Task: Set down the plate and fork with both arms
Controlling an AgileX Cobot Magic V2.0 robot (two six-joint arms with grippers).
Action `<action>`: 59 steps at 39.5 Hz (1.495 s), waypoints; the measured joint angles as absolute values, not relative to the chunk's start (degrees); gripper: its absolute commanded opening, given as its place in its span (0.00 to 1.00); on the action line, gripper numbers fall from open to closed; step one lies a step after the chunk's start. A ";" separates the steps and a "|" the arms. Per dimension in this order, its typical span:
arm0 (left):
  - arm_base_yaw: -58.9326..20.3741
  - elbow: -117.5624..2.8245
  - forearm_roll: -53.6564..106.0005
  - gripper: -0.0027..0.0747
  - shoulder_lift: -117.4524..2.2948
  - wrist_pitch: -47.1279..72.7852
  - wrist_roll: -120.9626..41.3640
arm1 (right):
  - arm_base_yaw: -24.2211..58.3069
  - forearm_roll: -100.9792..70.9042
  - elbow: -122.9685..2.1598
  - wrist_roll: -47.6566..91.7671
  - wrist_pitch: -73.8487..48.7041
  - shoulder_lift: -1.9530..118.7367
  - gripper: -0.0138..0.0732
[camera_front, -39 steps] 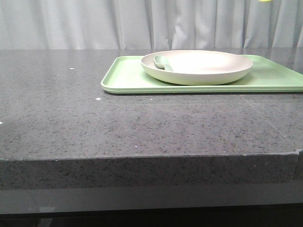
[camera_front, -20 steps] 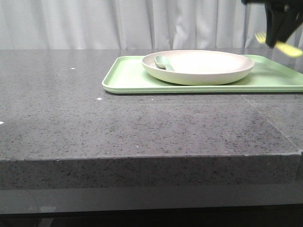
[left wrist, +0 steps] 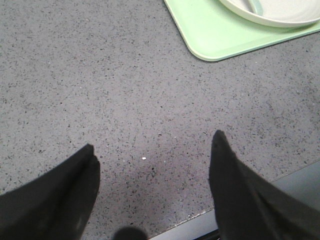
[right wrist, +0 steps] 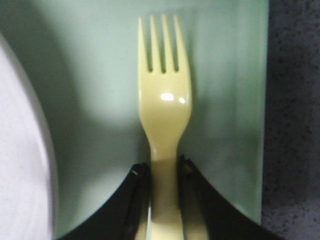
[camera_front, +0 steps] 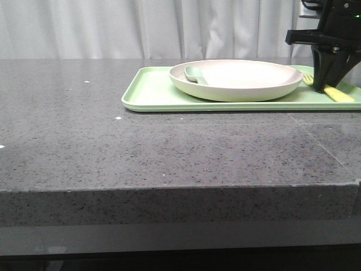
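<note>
The off-white plate (camera_front: 236,79) sits on the light green tray (camera_front: 152,96), with a grey-green spoon (camera_front: 194,74) in it. My right gripper (camera_front: 322,86) is shut on the handle of the pale yellow fork (camera_front: 338,94), low over the tray to the right of the plate. In the right wrist view the fork (right wrist: 164,100) points tines away over the tray (right wrist: 100,90), the gripper (right wrist: 163,167) clamps its handle, and the plate rim (right wrist: 25,165) shows beside it. My left gripper (left wrist: 152,150) is open and empty over bare counter, near the tray corner (left wrist: 210,35) and plate (left wrist: 280,15).
The dark speckled stone counter (camera_front: 169,152) has its front edge close to the camera. A grey curtain (camera_front: 141,28) hangs behind. In the left wrist view the counter's edge (left wrist: 200,220) runs just under the left fingers.
My right gripper has come down from above at the right with the fork, from out of view to low over the tray beside the plate. The plate and spoon have stayed put.
</note>
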State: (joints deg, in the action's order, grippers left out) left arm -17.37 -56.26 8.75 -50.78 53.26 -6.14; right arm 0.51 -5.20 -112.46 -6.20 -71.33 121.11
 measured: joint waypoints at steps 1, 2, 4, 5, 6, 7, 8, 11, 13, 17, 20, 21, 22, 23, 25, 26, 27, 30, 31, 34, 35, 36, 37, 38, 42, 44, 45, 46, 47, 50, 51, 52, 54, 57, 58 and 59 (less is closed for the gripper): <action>-17.37 -56.26 8.75 0.63 -50.78 53.26 -6.14 | 0.51 -5.20 -112.46 -6.20 -71.33 121.11 0.55; -17.37 -56.26 8.75 0.63 -50.78 53.26 -6.14 | 0.51 -5.20 -112.46 -6.20 -71.33 121.11 0.57; -17.37 -56.26 8.75 0.63 -50.78 53.26 -6.14 | 0.51 -5.20 -112.46 -6.20 -71.33 121.11 0.63; -17.37 -56.26 8.75 0.63 -50.78 53.26 -6.14 | 0.51 -5.20 -112.46 -6.20 -71.22 121.11 0.64; -17.37 -56.26 8.75 0.63 -50.78 53.26 -6.14 | 0.51 -5.20 -112.46 -6.02 -71.22 121.11 0.65; -17.37 -56.26 8.75 0.63 -50.78 53.26 -6.14 | 0.51 -5.20 -112.58 -5.89 -71.22 121.11 0.66; -17.37 -56.26 8.75 0.63 -50.78 53.26 -6.14 | 0.51 -5.29 -112.71 -5.79 -71.22 121.11 0.66; -17.37 -56.26 8.75 0.63 -50.78 53.26 -6.14 | 0.51 -5.29 -113.14 -5.57 -71.22 120.86 0.66; -17.37 -56.26 8.75 0.63 -50.78 53.26 -6.14 | 0.51 -5.29 -113.38 -5.20 -71.22 120.03 0.66; -17.37 -56.26 8.75 0.63 -50.78 53.26 -6.14 | 0.90 -5.29 -113.48 -4.77 -71.22 116.93 0.66; -17.37 -56.26 8.75 0.63 -50.78 53.26 -6.14 | 1.50 -5.29 -113.48 -4.24 -71.22 113.67 0.66; -17.37 -56.26 8.75 0.63 -50.78 53.26 -6.14 | 1.87 -5.29 -113.48 -3.93 -71.22 112.55 0.66; -17.37 -56.26 8.75 0.63 -50.78 53.26 -6.14 | 2.22 -5.29 -113.21 -3.77 -71.22 111.40 0.66; -17.37 -56.26 8.75 0.63 -50.78 53.26 -6.14 | 2.72 -5.29 -112.81 -3.66 -71.22 109.83 0.66; -17.37 -56.26 8.75 0.63 -50.78 53.26 -6.14 | 3.49 -5.29 -112.02 -3.41 -71.22 107.41 0.66; -17.37 -56.26 8.75 0.63 -50.78 53.26 -6.14 | 4.01 -5.29 -111.32 -3.26 -71.22 105.83 0.66; -17.37 -56.26 8.75 0.63 -50.78 53.26 -6.14 | 4.40 -5.29 -110.72 -3.04 -71.32 104.63 0.66; -17.37 -56.26 8.75 0.63 -50.78 53.26 -6.14 | 5.73 -5.43 -108.07 -2.43 -71.42 100.58 0.66; -17.37 -56.26 8.75 0.63 -50.78 53.26 -6.14 | 6.11 -5.43 -107.10 -2.29 -71.42 99.34 0.66; -17.37 -56.26 8.75 0.63 -50.78 53.37 -6.14 | 7.18 -5.43 -103.57 -1.78 -71.53 95.14 0.66; -17.37 -56.26 8.75 0.63 -50.78 53.60 -6.14 | 7.53 -5.43 -102.05 -1.63 -71.53 93.41 0.66; -17.37 -56.26 8.75 0.63 -50.78 53.69 -6.14 | 7.75 -5.43 -100.89 -1.30 -71.53 92.09 0.66; -17.37 -56.26 8.75 0.63 -50.78 53.82 -6.14 | 8.09 -5.43 -99.30 -1.02 -71.53 90.35 0.66; -17.37 -56.26 8.75 0.63 -50.78 54.11 -6.14 | 8.33 -5.43 -97.71 -0.89 -71.53 88.53 0.66; -17.37 -56.26 8.75 0.63 -50.78 54.37 -6.14 | 8.85 -5.43 -92.45 -0.53 -71.64 82.65 0.66; -17.37 -56.26 8.75 0.63 -50.78 54.46 -6.14 | 8.94 -5.43 -89.54 -0.44 -71.64 79.47 0.66; -17.37 -56.26 8.75 0.63 -50.78 54.46 -6.14 | 8.94 -5.43 -88.25 -0.44 -71.64 78.10 0.66; -17.37 -56.26 8.75 0.63 -50.78 54.46 -6.14 | 8.94 -5.43 -86.51 -0.44 -71.64 76.25 0.66; -17.37 -56.26 8.75 0.63 -50.78 54.46 -6.14 | 8.94 -5.43 -85.20 -0.44 -71.64 74.88 0.66; -17.37 -56.26 8.75 0.63 -50.78 54.59 -6.14 | 8.94 -5.43 -80.80 -0.44 -70.95 70.18 0.66; -17.37 -56.26 8.75 0.63 -50.78 54.59 -6.14 | 8.94 -5.43 -79.47 -0.44 -70.49 68.76 0.66; -17.37 -56.26 8.75 0.63 -50.78 54.59 -6.14 | 8.94 -5.43 -77.73 -0.44 -69.83 66.82 0.66; -17.37 -56.26 8.75 0.63 -50.78 54.59 -6.14 | 8.94 -5.43 -74.34 -0.41 -68.92 62.99 0.66; -17.37 -56.26 8.75 0.63 -50.78 54.59 -6.14 | 8.94 -5.43 -70.25 -0.41 -67.58 58.20 0.66; -17.37 -56.26 8.75 0.63 -50.78 54.59 -6.14 | 8.94 -5.43 -68.69 -0.41 -67.11 56.30 0.66; -17.37 -56.26 8.75 0.63 -50.78 54.59 -6.14 | 8.94 -5.43 -67.52 -0.30 -66.78 54.89 0.66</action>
State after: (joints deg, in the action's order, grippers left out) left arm -17.37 -56.26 8.75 -50.78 54.59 -6.14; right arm 8.94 -5.43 -67.52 -0.30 -66.78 54.89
